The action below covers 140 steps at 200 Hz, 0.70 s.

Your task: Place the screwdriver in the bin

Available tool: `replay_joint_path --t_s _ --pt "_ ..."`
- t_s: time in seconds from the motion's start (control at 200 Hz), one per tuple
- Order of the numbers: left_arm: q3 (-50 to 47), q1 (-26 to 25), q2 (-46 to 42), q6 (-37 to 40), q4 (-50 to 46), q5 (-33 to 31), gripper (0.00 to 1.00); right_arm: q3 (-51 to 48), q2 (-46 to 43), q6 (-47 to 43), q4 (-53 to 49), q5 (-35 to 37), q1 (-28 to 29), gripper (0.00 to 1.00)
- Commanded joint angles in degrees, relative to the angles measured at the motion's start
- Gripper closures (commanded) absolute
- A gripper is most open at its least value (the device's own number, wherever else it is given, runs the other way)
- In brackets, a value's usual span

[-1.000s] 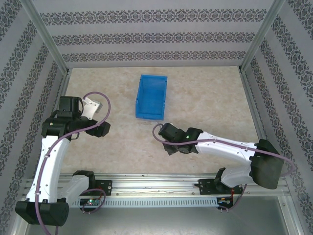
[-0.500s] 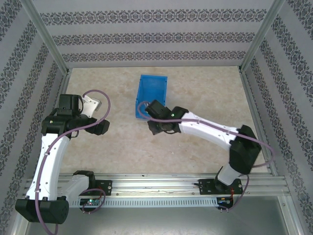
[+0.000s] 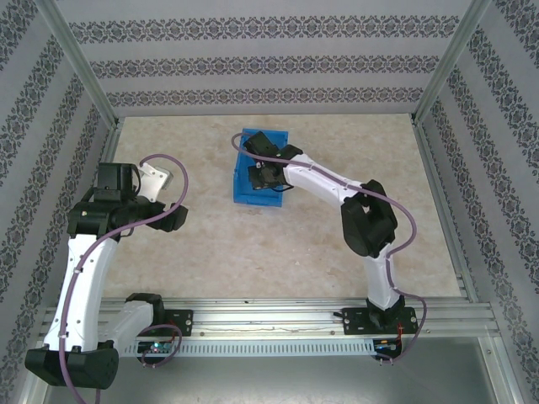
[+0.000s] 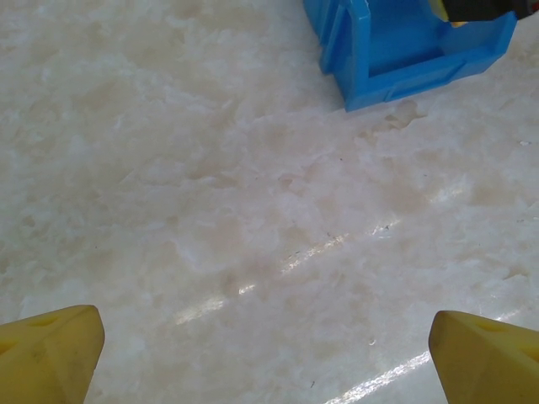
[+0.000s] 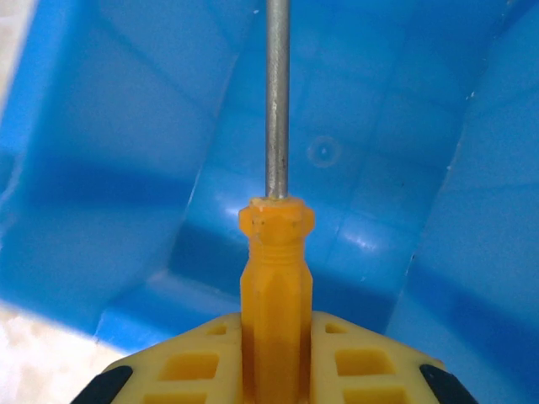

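The bright blue bin (image 3: 244, 183) stands at the back middle of the table; its near corner (image 4: 404, 63) shows in the left wrist view. My right gripper (image 3: 268, 172) hangs over the bin's inside, shut on the screwdriver (image 5: 276, 278). The orange handle is clamped between the yellow fingers (image 5: 194, 362), and the thin silver shaft (image 5: 277, 101) points out over the bin's blue floor (image 5: 354, 151). My left gripper (image 4: 269, 353) stays open above bare table to the left of the bin, its yellow fingertips (image 4: 50, 349) wide apart with nothing between them.
The left arm (image 3: 126, 206) sits folded at the left side of the table. Patterned walls and metal posts (image 3: 80, 59) close in the table on three sides. Bare marbled tabletop (image 3: 278, 244) lies in front of the bin.
The right arm has swung from the near middle of the table to the far side and now holds the screwdriver over the bin. The left arm has barely moved.
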Motion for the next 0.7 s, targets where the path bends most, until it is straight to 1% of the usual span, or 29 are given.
replay_joint_path --t_s 0.0,0.185,0.5,0.694 --pt "0.88 -0.03 -0.27 -0.08 -0.09 1.35 0.01 4.04 2.91 1.39 -1.76 -0.47 -0.61 0.82" --pt "0.58 -0.03 0.01 -0.17 0.26 2.21 0.01 6.3 6.77 1.33 -2.14 -1.43 -0.86 0.82" --pt "0.84 0.04 1.77 -1.26 0.79 3.66 0.01 13.12 13.58 1.45 -4.12 -2.39 -1.58 0.81" --pt "1.08 -0.03 2.67 -2.14 1.23 4.37 0.01 15.43 16.26 1.75 -4.66 -2.99 -2.37 0.8"
